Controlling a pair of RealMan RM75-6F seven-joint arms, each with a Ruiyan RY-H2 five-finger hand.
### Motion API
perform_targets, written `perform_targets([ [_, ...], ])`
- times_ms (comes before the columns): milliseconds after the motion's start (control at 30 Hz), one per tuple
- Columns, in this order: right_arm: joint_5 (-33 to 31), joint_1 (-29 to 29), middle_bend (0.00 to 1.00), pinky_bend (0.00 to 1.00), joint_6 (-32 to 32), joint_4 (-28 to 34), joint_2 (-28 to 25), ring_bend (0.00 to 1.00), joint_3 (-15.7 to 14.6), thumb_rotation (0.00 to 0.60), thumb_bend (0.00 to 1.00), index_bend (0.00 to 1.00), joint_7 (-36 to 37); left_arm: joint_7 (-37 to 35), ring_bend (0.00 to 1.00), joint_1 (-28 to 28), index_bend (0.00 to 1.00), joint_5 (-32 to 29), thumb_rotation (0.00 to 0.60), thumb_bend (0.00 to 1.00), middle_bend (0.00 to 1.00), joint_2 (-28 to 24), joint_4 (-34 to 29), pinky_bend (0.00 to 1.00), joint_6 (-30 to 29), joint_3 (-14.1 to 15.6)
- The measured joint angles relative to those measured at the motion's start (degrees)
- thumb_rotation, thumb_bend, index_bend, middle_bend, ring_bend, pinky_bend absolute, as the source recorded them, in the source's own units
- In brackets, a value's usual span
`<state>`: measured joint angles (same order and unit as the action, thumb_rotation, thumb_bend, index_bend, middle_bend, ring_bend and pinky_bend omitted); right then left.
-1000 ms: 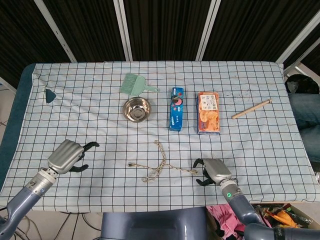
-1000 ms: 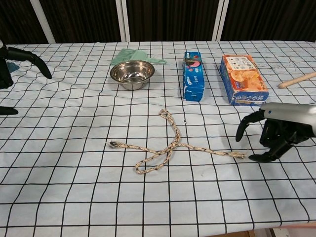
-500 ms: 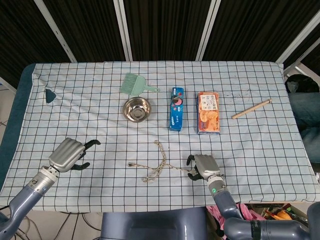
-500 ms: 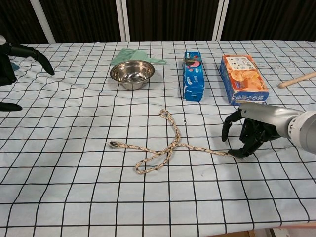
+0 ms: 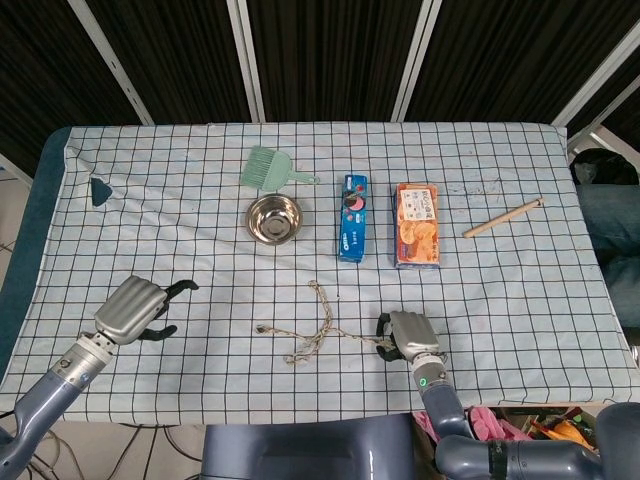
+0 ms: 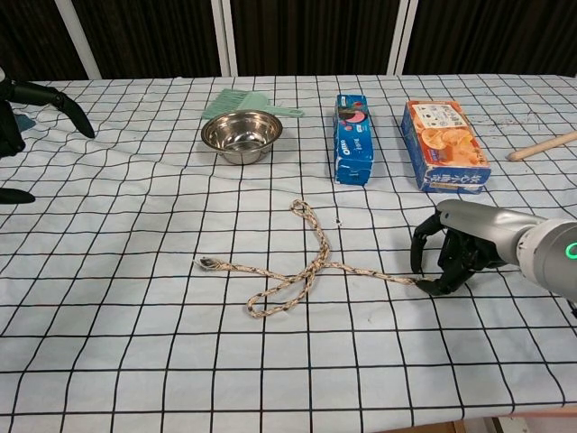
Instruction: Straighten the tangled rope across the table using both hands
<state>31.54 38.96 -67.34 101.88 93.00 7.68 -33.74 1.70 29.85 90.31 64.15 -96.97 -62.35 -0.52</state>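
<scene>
Checked cloth point(image 6: 108, 361) bare around rope point(image 6: 302, 266), right hand point(image 6: 455, 248) fingers point(image 6: 431, 287) pinching its end.

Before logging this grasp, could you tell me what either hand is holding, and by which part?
The right hand closes on the rope at its right end; the left hand holds nothing.

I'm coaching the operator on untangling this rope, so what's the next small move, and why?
Probably close the right hand firmly on the rope end it sits over, then bring the left hand across to the other end. The right hand's fingertips are at that end, though a firm hold isn't clear. The left hand is open, well away from the rope, which lies crossed over itself.
</scene>
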Motion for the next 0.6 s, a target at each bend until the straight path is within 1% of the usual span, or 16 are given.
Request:
perform_targets([
  [200, 0.0, -0.1, 0.97, 1.00, -0.3, -1.2, 1.3, 1.00, 0.0, 0.600, 0.30, 0.53, -0.1, 0.2, 1.00, 0.1, 0.28, -0.2, 0.600, 0.20, 1.00, -0.2, 0.0, 0.96, 0.3, 0.1],
  [600, 0.5, -0.3, 0.97, 1.00, -0.7, -2.7, 2.4, 1.00, 0.4, 0.600, 0.30, 0.57, -0.1, 0.8, 1.00, 0.4, 0.28, -0.7, 0.600, 0.20, 1.00, -0.1, -0.2, 0.96, 1.0, 0.2],
])
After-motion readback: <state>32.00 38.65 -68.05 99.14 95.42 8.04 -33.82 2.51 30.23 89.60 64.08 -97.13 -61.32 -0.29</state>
